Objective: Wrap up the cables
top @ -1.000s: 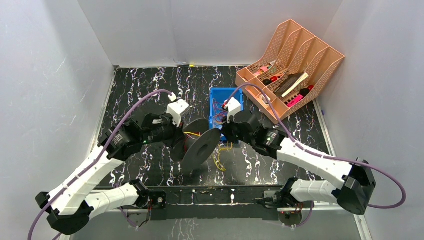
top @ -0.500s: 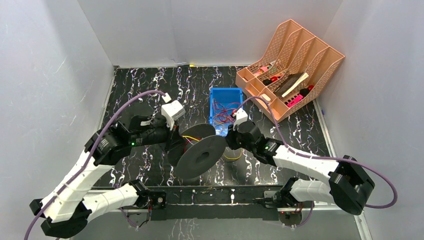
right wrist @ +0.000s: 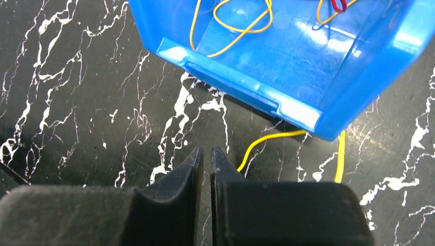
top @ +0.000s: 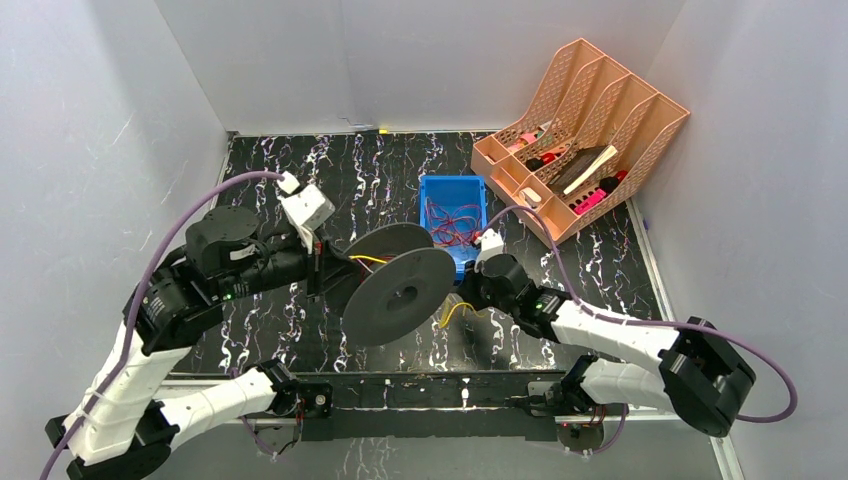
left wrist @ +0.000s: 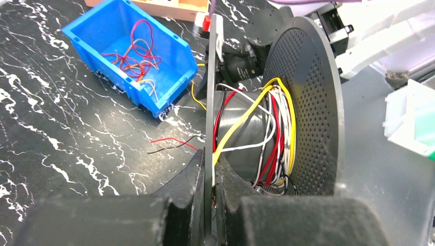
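The left claw is clenched on the thin near flange of a dark grey plastic spool. Just beyond its fingers the cables, thin yellow, red, white and black wires, coil round the hub, whose axis runs sideways from the claw. Farther out, red and yellow strands lie tangled in an open blue plastic bin. The right claw is pinched nearly closed on nothing visible, low over the black marbled counter. A loose yellow cable lies just ahead to its right, reaching the bin's near wall.
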